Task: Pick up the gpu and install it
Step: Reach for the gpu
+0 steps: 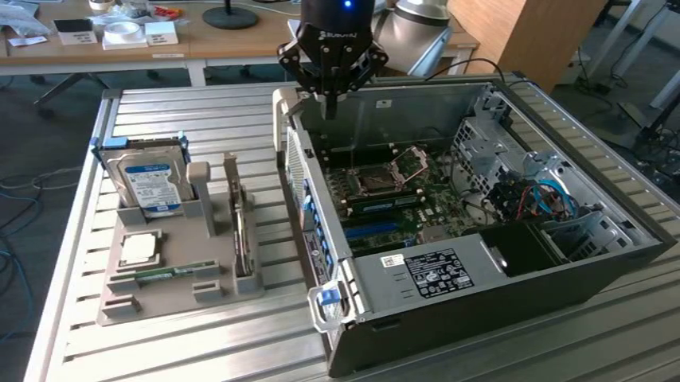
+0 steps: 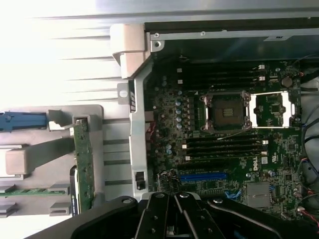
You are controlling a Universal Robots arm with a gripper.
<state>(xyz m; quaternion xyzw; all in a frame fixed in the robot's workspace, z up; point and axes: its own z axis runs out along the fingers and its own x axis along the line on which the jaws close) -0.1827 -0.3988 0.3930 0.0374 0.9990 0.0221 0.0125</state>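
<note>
The gpu (image 1: pixel 240 227) stands on edge in a slot of the grey parts holder (image 1: pixel 159 306), a thin dark card with a slim metal bracket; in the wrist view the gpu (image 2: pixel 82 164) appears as a narrow green strip. My gripper (image 1: pixel 327 107) hangs over the holder-side wall of the open computer case (image 1: pixel 510 278), a short way right of the gpu, near the exterior view's middle. Its fingers (image 2: pixel 167 216) meet at a point, shut on nothing. Inside the case lies the motherboard (image 2: pixel 224 144) with a blue expansion slot (image 2: pixel 203 176).
In the holder, the blue-labelled hard drive (image 1: pixel 149 183) stands upright, with a processor chip (image 1: pixel 140 248) and a green memory stick (image 1: pixel 165 274) in front of it. The case's tall walls (image 1: pixel 302 183) stand between the holder and the motherboard. A wooden desk (image 1: pixel 107 44) lies behind.
</note>
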